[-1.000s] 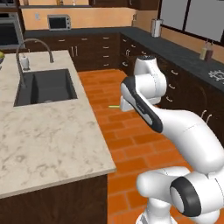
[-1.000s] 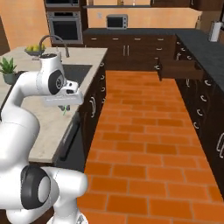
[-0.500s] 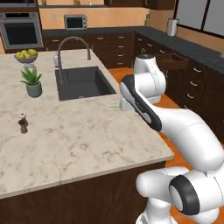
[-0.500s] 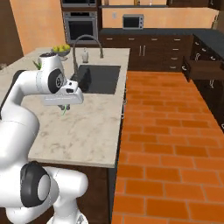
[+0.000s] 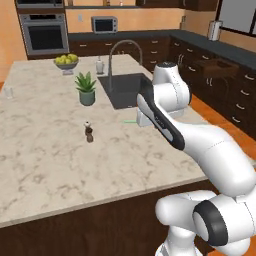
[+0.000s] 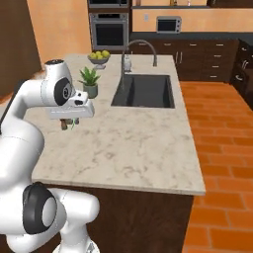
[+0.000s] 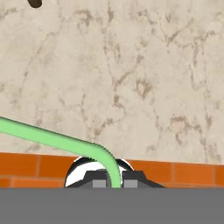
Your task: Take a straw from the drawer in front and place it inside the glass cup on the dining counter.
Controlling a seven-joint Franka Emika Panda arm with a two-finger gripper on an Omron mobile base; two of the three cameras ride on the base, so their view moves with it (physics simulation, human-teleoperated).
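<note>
The fetching half of the job looks done. The thin light-green straw with a bent end [image 7: 57,140] is clamped between the closed tips of the end effector [image 7: 114,178], its bend right at the tips and its long part running off to one side over the stone. In the left base view the straw [image 5: 129,120] pokes out beside the white hand, above the edge of the large island table with the beige marbled stone top [image 5: 60,160], near the dark inset sink [image 5: 122,90]. In the right base view a bit of green [image 6: 73,123] hangs under the hand.

What is left, as I judge it, is the whole delivery: carrying the straw across the table and lowering it into the cup. A small clear object near the far left edge of the table [image 5: 7,91] may be the glass cup, but it is too small to tell for sure; if so, it stands well apart from the straw. The dark-brown wooden drawer [image 5: 217,67] stands pulled out from the cabinets on the far right.

Counts on the table:
- one straw, held
- one small potted green plant [image 5: 86,89]
- one bowl of yellow-green fruit [image 5: 66,62]
- one small dark pepper-mill-like piece [image 5: 89,132]
- one white soap dispenser bottle [image 5: 100,65]
- one curved grey tap [image 5: 122,50] over one sink
- one possible cup
</note>
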